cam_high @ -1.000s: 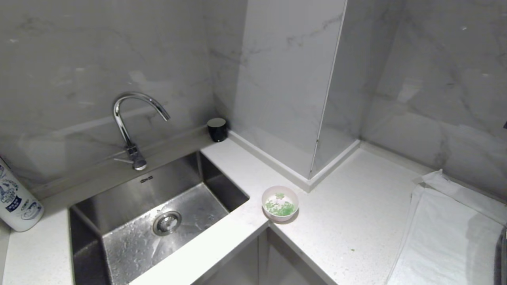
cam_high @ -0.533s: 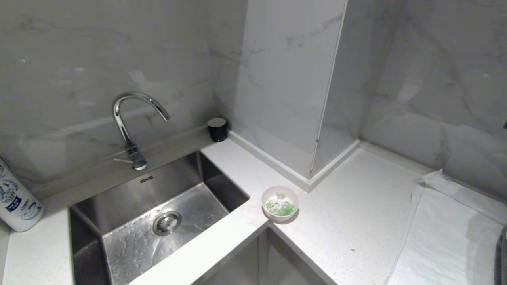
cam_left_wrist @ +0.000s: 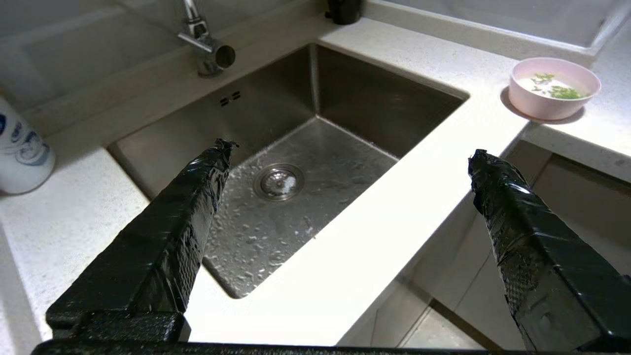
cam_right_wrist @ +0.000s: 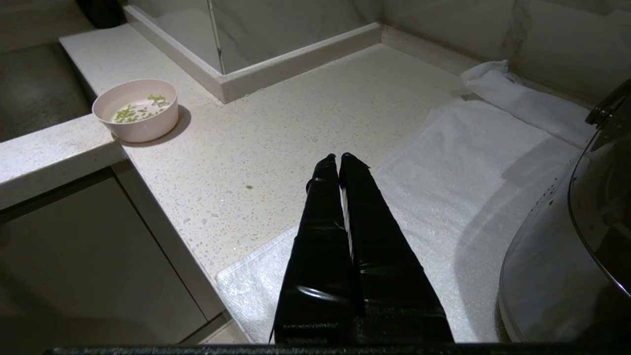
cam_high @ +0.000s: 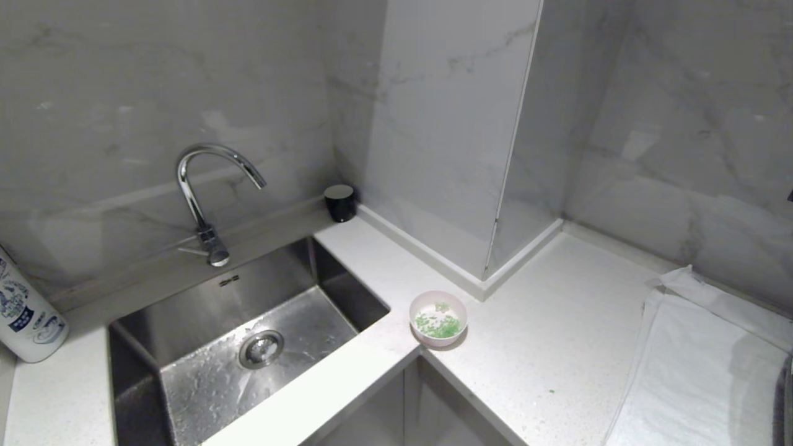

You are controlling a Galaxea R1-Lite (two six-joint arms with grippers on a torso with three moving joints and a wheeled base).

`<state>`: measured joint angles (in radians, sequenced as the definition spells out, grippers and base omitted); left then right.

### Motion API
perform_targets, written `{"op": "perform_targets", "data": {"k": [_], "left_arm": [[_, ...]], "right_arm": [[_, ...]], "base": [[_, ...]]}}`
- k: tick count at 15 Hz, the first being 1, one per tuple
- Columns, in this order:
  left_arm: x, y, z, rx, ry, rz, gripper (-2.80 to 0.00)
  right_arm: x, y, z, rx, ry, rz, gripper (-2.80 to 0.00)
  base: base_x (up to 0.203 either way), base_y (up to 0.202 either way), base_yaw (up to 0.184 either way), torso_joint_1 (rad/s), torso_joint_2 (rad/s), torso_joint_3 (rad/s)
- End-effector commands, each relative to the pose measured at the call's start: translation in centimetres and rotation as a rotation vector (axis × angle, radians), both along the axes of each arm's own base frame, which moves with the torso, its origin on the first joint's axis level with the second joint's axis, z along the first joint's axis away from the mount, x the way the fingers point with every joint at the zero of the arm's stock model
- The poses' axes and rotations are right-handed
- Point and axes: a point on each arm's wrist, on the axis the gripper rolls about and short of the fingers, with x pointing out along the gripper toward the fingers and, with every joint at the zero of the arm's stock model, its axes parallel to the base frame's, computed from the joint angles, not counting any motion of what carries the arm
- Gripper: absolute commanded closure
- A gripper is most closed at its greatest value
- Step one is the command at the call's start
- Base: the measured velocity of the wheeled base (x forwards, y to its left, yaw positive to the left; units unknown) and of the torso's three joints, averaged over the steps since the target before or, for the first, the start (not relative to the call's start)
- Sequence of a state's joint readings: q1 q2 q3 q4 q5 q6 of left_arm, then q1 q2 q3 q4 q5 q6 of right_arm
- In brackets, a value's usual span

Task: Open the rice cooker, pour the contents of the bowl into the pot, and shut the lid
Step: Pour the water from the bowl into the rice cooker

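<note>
Bowl (cam_high: pixel 438 318): pale pink outside, white inside; stands upright on the white worktop (cam_high: pixel 557 347) at the inner corner, just right of the sink (cam_high: pixel 248 347). Contents (cam_high: pixel 438 324): thin scatter of green bits, all inside the bowl.

Cooker: only a dark sliver shows at the head view's right edge. At the right edge of the right wrist view its large rounded shiny body (cam_right_wrist: pixel 567 256) shows on the towel (cam_right_wrist: pixel 468 162). Lid: partly seen there, dark and glossy; pot: not seen.

Left end effector (cam_left_wrist: pixel 347 153): fingers spread wide, empty, poised above the sink's near edge, bowl far and to its right.

Right end effector (cam_right_wrist: pixel 339 159): fingers pressed together, empty, above the towel's near part.

Step in hand, judged: nothing yet grasped; opening the lid comes first, so the cooker must be brought fully into view before any reach.

Handling notes: approach the lid release squarely and let the lid swing fully up. Later, grip the bowl by its rim, keep it level, tip only over the pot.
</note>
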<state>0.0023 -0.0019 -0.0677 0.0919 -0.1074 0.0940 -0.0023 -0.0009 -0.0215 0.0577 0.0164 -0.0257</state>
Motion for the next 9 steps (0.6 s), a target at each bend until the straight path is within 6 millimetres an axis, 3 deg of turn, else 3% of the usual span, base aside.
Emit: {"op": "perform_targets", "data": {"k": [1, 8, 9], "left_arm": [[0.16, 0.09, -0.57, 0.064, 0.015, 0.043, -2.8], [0.28, 0.19, -0.94, 0.02, 0.03, 0.085, -2.8], [0.29, 0.19, -0.94, 0.021, 0.03, 0.084, 0.0]], "right_arm": [[0.01, 0.0, 0.0, 0.0, 0.001, 0.001, 0.0], [0.0, 0.0, -0.01, 0.0, 0.0, 0.001, 0.0], [0.0, 0.0, -0.01, 0.0, 0.001, 0.001, 0.0]], "base": [[0.0, 0.0, 0.0, 0.0, 0.0, 0.0], [0.0, 0.0, 0.0, 0.0, 0.0, 0.0], [0.0, 0.0, 0.0, 0.0, 0.0, 0.0]]}}
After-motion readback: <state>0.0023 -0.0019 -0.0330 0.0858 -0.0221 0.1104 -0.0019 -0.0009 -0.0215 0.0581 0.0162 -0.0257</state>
